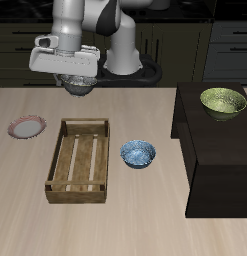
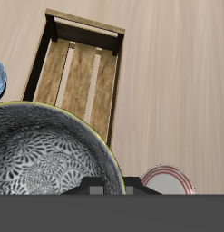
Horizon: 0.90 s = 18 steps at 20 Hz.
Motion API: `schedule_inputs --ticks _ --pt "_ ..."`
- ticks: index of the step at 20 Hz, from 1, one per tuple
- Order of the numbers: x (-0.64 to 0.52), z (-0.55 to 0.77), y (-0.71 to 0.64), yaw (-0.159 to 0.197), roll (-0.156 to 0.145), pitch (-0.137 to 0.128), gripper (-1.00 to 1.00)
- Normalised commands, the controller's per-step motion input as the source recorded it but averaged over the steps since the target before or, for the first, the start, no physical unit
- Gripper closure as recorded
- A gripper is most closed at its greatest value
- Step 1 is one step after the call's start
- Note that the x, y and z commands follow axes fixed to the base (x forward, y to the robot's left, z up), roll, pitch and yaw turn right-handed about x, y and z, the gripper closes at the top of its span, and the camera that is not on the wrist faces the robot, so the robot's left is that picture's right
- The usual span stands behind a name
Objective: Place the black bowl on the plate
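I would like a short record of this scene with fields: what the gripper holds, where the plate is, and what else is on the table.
held object: black bowl, lifted above the table at its back, in the gripper
plate: flat on the table, nothing on it, beside the wooden tray
wooden tray: nothing inside
blue bowl: on the table, at the tray's other side
yellow-green bowl: on top of the dark cabinet
task status: bowl not yet on plate

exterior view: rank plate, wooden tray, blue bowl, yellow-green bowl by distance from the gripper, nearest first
The gripper holds the black bowl above the table's back.
1-2. Plate, near the table's side edge, and wooden tray, below the gripper: too close to call.
3. Blue bowl, beside the tray.
4. Yellow-green bowl, on the dark cabinet.
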Motion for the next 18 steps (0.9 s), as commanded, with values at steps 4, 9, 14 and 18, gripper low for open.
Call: schedule_inputs --ticks 4,9,14,18 --pt "-0.19 -0.16 -0.28 0.001 -0.038 -0.001 1.00" --pt "-0.27 -0.07 -0.34 -0.011 -0.031 -0.013 1.00" --pt "-0.24 -0.06 -0.26 -0.006 -0.008 -0.005 1.00" --pt "-0.17 -0.13 -0.23 -0.006 -0.006 0.015 1.00"
